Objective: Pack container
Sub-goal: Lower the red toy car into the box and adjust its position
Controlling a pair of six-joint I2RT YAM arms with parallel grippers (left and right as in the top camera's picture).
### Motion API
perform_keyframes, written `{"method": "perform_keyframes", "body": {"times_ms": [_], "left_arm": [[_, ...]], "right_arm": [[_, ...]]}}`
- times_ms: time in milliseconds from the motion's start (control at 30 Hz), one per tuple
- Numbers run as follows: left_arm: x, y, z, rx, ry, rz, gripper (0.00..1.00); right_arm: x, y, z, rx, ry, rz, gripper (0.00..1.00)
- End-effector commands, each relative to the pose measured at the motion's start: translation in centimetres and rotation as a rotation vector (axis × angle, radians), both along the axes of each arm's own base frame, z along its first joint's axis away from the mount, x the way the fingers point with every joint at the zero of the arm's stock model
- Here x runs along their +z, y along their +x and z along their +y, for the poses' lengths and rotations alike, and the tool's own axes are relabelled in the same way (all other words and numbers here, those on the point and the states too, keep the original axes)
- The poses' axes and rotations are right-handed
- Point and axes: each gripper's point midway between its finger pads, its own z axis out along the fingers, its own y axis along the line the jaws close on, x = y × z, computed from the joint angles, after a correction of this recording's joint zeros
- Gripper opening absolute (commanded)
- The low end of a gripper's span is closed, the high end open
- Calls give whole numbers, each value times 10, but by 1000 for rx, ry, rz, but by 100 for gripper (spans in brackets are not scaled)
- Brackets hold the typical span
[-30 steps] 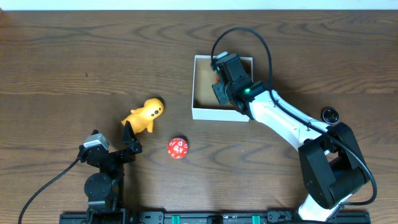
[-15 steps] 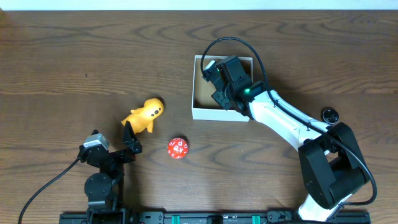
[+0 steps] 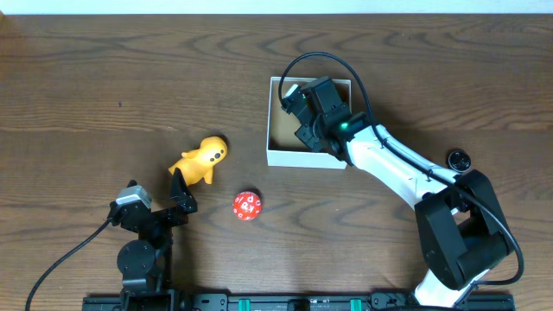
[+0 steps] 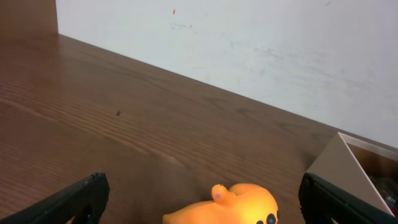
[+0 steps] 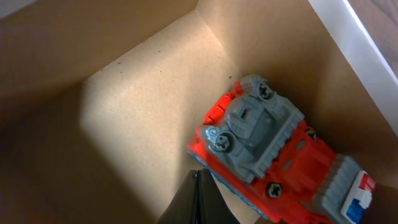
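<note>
The container [image 3: 281, 156] is a square white-walled box with a tan inside, right of table centre. My right gripper [image 3: 304, 130] hangs inside it. In the right wrist view its fingers [image 5: 196, 177] are shut on nothing, just left of a red and grey toy truck [image 5: 273, 155] lying upside down on the container floor [image 5: 137, 112]. An orange duck toy [image 3: 200, 158] lies left of the container, and a red die [image 3: 246, 206] lies below it. My left gripper [image 3: 180, 192] is open just in front of the duck [image 4: 239, 204], which shows between its fingers [image 4: 211, 200].
A small round black object [image 3: 457, 159] sits on the wooden table to the right of the right arm. The container's far left corner [image 4: 348, 165] shows at the right of the left wrist view. A white wall stands beyond the table's far edge.
The right wrist has turned and shifted slightly left over the container, its cable swinging left, then stayed still. The left arm, duck and die have not moved.
</note>
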Motion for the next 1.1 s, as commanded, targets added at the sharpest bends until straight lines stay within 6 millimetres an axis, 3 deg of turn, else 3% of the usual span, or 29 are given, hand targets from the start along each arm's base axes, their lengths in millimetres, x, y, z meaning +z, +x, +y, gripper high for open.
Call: {"method": "perform_keyframes", "body": {"times_ms": [0,300,1067], "left_arm": [[-18,-1,1,5,15,53,98],[-18,-1,1,5,15,53,98],[-18,-1,1,5,15,53,98]], "right_arm": [[12,5,-1,7,14,-25,1],[11,11,-14,-26,7,-23,1],[18,19,-10,-23,25,-62,1]]}}
